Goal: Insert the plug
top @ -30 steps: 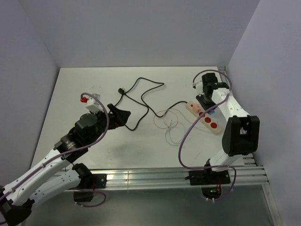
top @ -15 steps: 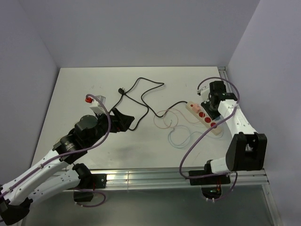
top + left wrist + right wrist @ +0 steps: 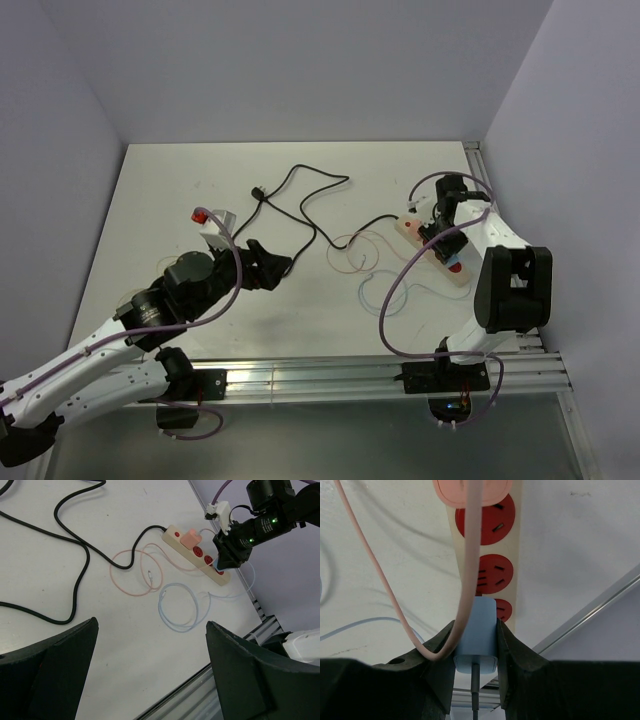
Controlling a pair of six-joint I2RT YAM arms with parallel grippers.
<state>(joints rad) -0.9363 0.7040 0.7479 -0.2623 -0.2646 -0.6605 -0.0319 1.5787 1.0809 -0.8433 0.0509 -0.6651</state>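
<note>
The small light blue plug (image 3: 476, 645) is gripped tight by the right hand (image 3: 475, 630) and held at the middle red socket of the long cream power strip (image 3: 492, 575), lined up for pushing in. The left hand (image 3: 270, 262) is spread open over the white bench (image 3: 170, 190), empty.
</note>
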